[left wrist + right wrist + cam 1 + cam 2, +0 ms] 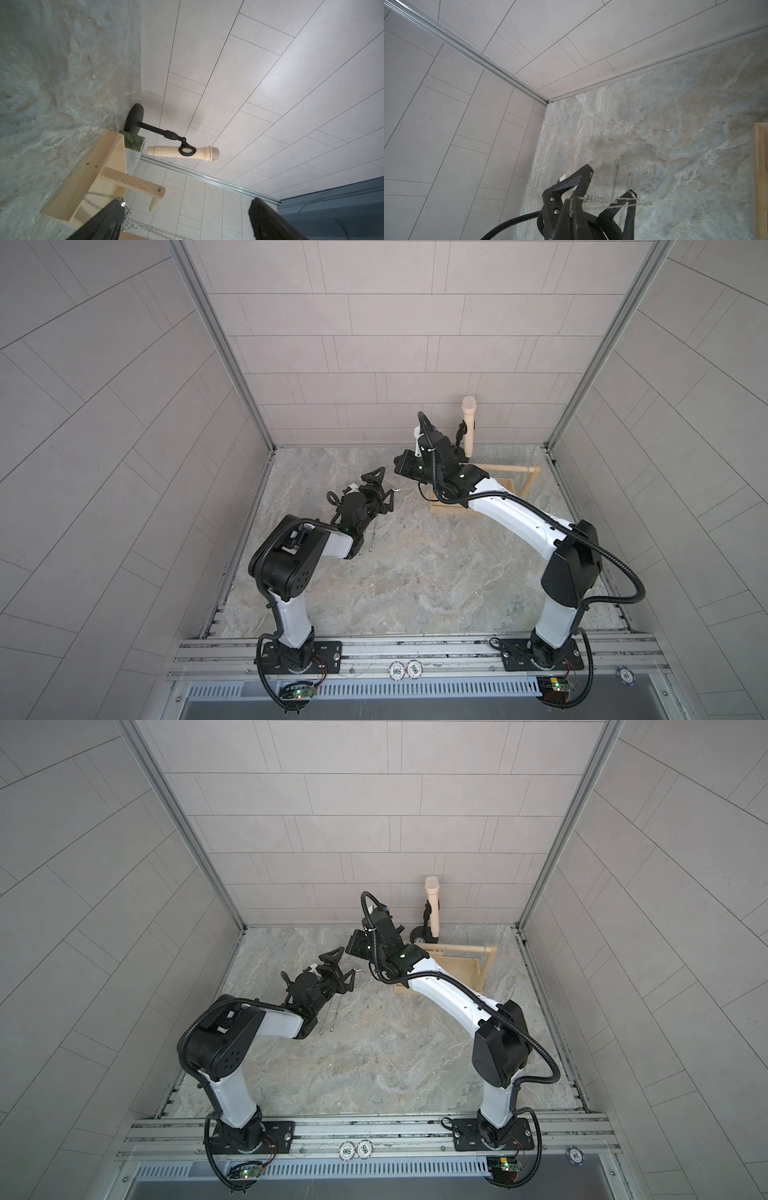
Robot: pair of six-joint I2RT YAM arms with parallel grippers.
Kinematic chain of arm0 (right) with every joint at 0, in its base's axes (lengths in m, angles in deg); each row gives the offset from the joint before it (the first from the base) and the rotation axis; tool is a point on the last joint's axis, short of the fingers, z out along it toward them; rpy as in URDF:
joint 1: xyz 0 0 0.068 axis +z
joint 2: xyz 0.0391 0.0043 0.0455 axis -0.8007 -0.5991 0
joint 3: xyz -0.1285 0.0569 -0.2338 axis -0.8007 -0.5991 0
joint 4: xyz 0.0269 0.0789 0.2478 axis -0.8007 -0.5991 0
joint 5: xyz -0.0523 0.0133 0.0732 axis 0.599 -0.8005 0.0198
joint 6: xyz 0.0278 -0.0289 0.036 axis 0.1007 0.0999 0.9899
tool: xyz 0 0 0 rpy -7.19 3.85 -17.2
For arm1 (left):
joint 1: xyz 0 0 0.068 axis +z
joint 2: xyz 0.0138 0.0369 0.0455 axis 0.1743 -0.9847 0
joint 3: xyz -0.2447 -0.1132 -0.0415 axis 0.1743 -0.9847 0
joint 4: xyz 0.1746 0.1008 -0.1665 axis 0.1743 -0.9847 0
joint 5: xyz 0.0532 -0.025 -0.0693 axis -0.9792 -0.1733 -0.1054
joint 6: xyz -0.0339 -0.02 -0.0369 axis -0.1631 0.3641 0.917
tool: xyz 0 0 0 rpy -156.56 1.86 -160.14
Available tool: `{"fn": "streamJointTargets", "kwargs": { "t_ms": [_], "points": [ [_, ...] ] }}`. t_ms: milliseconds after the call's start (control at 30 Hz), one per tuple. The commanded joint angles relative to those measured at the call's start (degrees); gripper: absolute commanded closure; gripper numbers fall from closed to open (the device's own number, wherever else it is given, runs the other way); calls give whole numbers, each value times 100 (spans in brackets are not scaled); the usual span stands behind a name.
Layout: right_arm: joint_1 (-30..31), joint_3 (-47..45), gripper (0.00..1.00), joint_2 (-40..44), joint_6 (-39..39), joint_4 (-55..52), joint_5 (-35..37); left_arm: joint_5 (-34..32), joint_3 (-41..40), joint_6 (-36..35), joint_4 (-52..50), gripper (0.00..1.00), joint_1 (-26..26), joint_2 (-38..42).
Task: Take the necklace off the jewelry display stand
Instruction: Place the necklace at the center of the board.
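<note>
The necklace (610, 200), a thin silver chain, runs from my right gripper (572, 199), which is shut on it, across to my left gripper (384, 489). The left gripper is open wide, and the chain drapes over one of its fingers (110, 216). Loose strands (332, 1011) hang from that finger toward the table. The jewelry display stand (507, 487) is pale wood with a long dowel bar (457, 947) and stands at the back right. The chain hangs left of the stand, apart from the bar. In both top views the right wrist hides the right gripper's fingers.
A cream microphone (469, 423) on a black round-based stand (134, 119) is behind the display stand, against the back wall. A green patterned roll (133, 142) lies beside it. Poker chips (405, 669) sit on the front rail. Tiled walls close three sides.
</note>
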Motion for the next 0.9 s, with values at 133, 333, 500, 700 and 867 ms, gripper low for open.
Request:
{"fn": "streamJointTargets", "kwargs": {
  "t_ms": [133, 333, 500, 700, 867],
  "points": [
    [4, -51, 100, 257, 136, 107, 138, 205, 82, 25, 279, 5, -36, -204],
    [-29, -40, 100, 239, 132, 111, 140, 268, 102, 17, 362, 9, -36, -315],
    [-77, -39, 100, 214, 154, 99, 103, 281, 118, -8, 364, 14, -37, -341],
    [-86, -100, 100, 245, 189, 206, 84, 341, 89, -19, 406, 21, -48, -361],
    [-94, -78, 100, 203, 215, 199, 40, 366, 74, -89, 408, 26, -46, -375]
  ]
}}
